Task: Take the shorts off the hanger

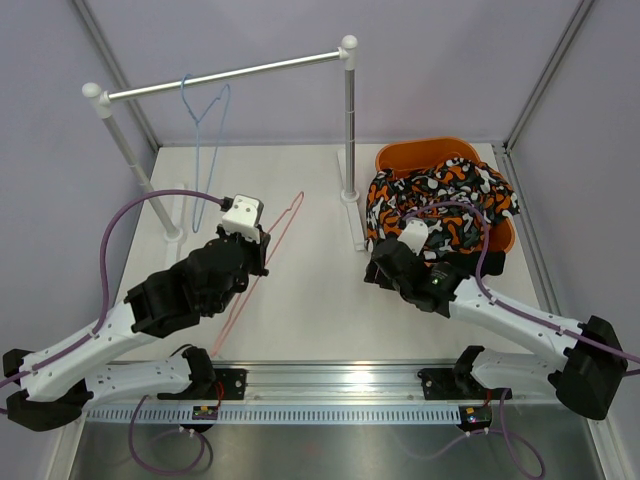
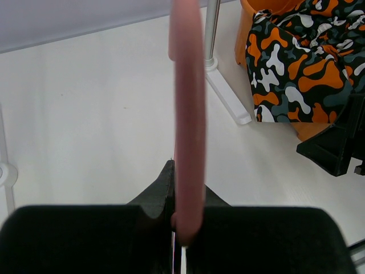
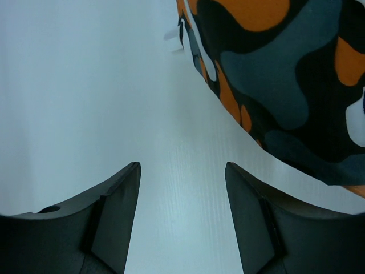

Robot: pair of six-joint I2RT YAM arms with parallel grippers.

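Observation:
The camouflage shorts [image 1: 440, 200] lie heaped in and over the front of an orange bin [image 1: 420, 153] at the right, off any hanger. They also show in the left wrist view [image 2: 302, 63] and the right wrist view [image 3: 285, 74]. I cannot pick out the plain black pair. My left gripper [image 1: 262, 258] is shut on a bare pink hanger [image 1: 285, 225], whose wire runs up between the jaws [image 2: 188, 114]. My right gripper [image 1: 375, 265] is open and empty, low over the table just left of the camouflage cloth [image 3: 181, 171].
A clothes rack stands at the back, its rod [image 1: 225, 75] carrying an empty blue hanger [image 1: 205, 110]. Its right post [image 1: 350, 120] and foot stand just left of the bin. Grey walls enclose the table.

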